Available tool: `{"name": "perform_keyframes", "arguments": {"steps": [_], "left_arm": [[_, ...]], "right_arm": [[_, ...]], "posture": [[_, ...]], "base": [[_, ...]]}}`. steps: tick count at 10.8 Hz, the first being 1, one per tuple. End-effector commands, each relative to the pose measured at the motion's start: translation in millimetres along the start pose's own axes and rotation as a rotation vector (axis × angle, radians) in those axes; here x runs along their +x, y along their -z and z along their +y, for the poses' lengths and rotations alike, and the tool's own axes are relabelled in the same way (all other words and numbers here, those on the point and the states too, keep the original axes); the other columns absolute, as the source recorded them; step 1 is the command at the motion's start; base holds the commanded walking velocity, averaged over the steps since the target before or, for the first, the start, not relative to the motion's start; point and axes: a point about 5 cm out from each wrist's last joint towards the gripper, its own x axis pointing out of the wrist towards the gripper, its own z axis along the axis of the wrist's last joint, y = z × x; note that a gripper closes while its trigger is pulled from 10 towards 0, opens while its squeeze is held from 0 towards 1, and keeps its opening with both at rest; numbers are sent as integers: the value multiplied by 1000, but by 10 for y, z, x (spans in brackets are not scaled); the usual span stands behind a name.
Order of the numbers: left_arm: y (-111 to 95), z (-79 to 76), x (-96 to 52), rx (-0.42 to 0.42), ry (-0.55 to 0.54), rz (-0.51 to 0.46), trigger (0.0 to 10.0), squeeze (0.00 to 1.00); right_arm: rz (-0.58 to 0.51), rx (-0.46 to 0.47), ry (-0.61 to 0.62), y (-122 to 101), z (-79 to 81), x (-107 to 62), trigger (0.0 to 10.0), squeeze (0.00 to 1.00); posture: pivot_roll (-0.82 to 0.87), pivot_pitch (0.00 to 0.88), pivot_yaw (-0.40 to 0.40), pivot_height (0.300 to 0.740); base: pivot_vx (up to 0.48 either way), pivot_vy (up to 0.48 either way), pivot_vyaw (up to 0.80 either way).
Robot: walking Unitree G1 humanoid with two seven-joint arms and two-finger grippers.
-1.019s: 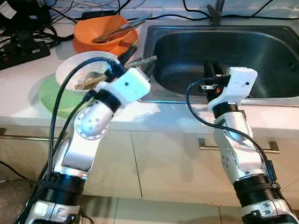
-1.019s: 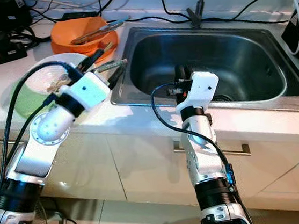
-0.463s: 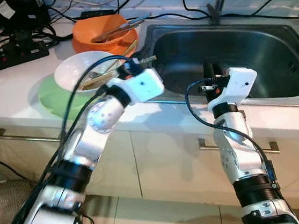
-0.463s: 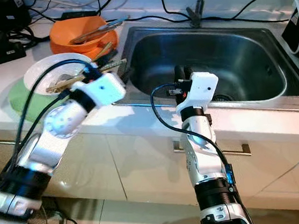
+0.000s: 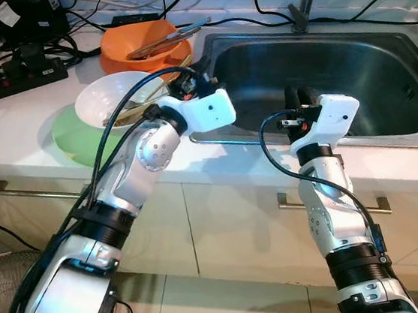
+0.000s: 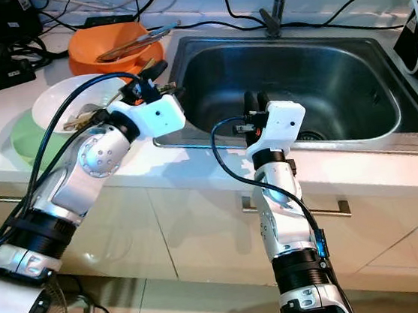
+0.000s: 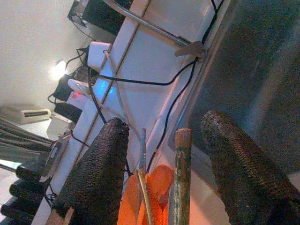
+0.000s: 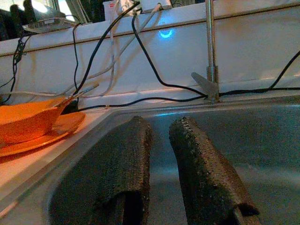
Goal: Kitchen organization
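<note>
The left gripper (image 6: 156, 75) hovers at the sink's (image 6: 388, 136) left rim, fingers (image 7: 98, 173) spread wide. Utensils (image 7: 180, 183) show between them, but whether they are touching I cannot tell. The white bowl (image 5: 108, 100) sits on a green plate (image 5: 67, 138) near the counter's front edge, beside the orange bowl (image 5: 144, 47). Closing off-centre could flick utensils into the sink or tip the bowl. The right gripper (image 8: 159, 154) hangs over the sink, fingers slightly apart, empty.
</note>
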Motion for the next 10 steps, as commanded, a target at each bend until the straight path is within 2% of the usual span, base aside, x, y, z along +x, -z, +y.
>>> {"name": "perform_keyframes", "arguments": {"steps": [1, 10], "left_arm": [[-25, 6, 38, 25, 3, -6, 0, 0], [-45, 41, 72, 41, -12, -6, 0, 0]], "right_arm": [[-4, -4, 10, -3, -14, -3, 10000, 0], [2, -3, 10, 5, -16, -8, 10000, 0]], "posture": [[52, 43, 7, 740], [56, 50, 7, 740]], "base": [[0, 0, 0], [0, 0, 0]]}}
